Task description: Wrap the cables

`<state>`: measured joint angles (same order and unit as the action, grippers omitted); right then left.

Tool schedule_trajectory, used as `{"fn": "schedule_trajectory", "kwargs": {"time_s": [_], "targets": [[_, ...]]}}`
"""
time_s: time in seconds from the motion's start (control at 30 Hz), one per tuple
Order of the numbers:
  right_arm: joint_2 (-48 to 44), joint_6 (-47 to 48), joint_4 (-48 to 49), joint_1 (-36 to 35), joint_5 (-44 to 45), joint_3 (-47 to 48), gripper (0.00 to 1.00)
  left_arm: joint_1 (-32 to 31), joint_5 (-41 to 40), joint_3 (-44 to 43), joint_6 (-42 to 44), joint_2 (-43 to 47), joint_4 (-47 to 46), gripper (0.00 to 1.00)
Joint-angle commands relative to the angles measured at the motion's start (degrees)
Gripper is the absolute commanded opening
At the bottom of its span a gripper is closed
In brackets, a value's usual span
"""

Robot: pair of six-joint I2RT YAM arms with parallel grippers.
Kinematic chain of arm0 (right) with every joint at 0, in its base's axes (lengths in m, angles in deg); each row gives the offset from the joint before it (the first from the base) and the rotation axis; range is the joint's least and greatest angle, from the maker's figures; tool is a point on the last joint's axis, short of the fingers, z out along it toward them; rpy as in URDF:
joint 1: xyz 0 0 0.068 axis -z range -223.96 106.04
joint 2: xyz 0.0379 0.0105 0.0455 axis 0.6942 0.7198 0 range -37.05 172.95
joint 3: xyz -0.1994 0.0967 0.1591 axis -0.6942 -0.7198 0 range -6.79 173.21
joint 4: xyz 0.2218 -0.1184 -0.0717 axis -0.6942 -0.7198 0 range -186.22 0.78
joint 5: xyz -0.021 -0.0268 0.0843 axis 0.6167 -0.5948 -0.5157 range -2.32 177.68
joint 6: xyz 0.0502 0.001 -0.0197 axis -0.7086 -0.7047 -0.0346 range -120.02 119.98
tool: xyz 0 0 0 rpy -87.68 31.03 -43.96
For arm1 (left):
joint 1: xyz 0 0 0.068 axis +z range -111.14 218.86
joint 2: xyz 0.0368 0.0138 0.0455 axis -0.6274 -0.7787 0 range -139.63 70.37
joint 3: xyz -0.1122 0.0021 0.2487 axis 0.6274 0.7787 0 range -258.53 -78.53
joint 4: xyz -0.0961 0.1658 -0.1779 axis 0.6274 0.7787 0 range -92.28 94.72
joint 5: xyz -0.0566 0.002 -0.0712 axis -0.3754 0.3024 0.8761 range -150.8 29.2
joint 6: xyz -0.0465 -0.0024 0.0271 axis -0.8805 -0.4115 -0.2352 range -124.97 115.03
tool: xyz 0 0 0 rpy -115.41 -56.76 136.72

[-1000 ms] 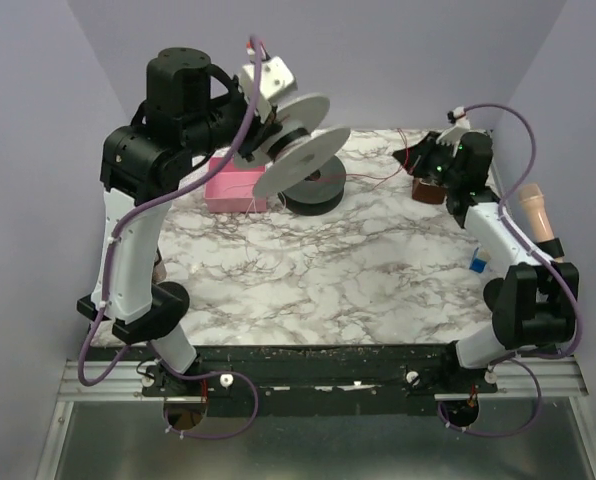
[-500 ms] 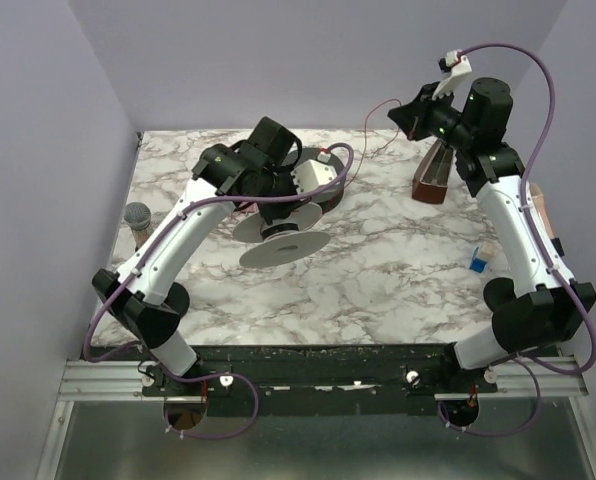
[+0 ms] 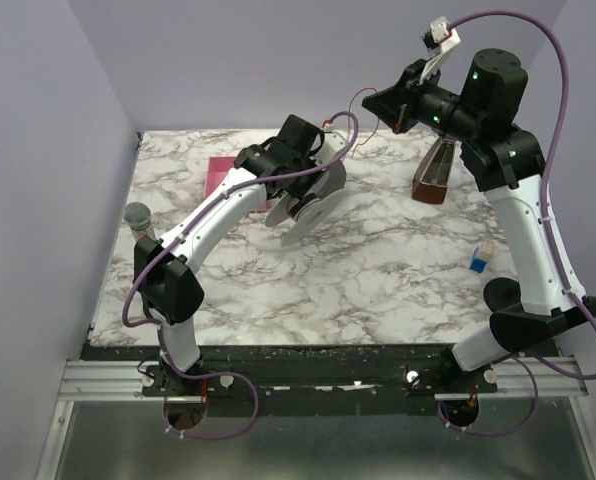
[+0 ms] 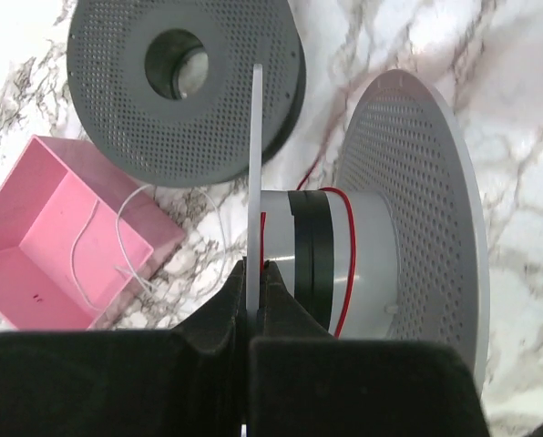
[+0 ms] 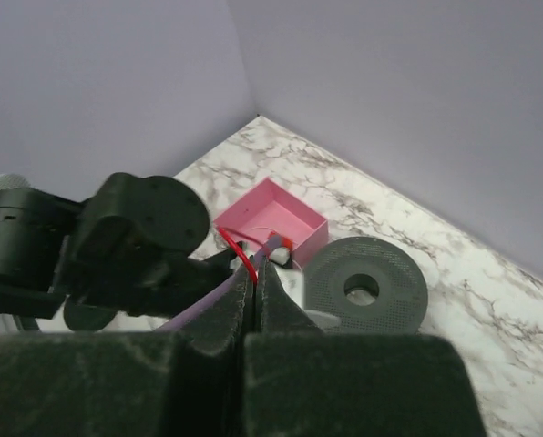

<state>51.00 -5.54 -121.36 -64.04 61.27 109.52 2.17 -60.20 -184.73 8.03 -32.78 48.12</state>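
Left arm [image 3: 210, 222] and right arm [image 3: 533, 240]: white link shells, black joint housings, lilac cords [image 3: 556, 95] alongside; green lights [image 3: 472, 73] on the right; left gripper [image 4: 253, 269] and right gripper [image 5: 254, 273] matt black.

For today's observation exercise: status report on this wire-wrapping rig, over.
Left gripper shut on flange of light grey perforated spool. Right gripper shut on thin dark-red wire. Dark grey spool, pink box nearby.

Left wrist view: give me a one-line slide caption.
Left pincer clamps one flange of the light grey spool, red cable wound on its hub; dark grey spool and pink box behind.
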Motion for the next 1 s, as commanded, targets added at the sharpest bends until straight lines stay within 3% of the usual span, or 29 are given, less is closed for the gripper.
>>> {"fn": "schedule_trajectory", "kwargs": {"time_s": [0.0,0.2,0.37,0.5,0.63,0.73,0.97], "targets": [[-1.3,-2.3,-3.4,-3.0,-3.9,0.4,0.01,2.7,-3.3,-4.2,-12.0,-2.8,-11.9,0.0],[-5.3,-3.6,3.9,-10.9,-7.4,-4.6,0.01,6.4,-1.2,-13.6,-20.8,-8.3,-15.8,0.0],[-6.2,-3.2,10.0,-16.9,-13.2,-8.7,0.01,8.7,-0.9,-18.2,-21.9,-11.3,-16.9,0.0],[-2.0,0.6,9.6,-23.5,-17.4,-7.6,0.01,10.6,-0.7,-27.5,-23.3,-14.9,-16.6,0.0],[3.3,8.2,2.1,-29.0,-20.6,-3.6,0.01,12.2,-1.8,-35.1,-23.4,-16.1,-18.9,0.0],[4.1,14.1,-1.1,-30.3,-22.0,-6.3,0.01,14.8,-1.7,-40.8,-26.6,-17.0,-19.5,0.0],[3.9,17.2,3.2,-30.3,-21.1,-18.8,0.01,20.4,5.1,-49.8,-33.5,-17.4,-19.4,0.0]]}}
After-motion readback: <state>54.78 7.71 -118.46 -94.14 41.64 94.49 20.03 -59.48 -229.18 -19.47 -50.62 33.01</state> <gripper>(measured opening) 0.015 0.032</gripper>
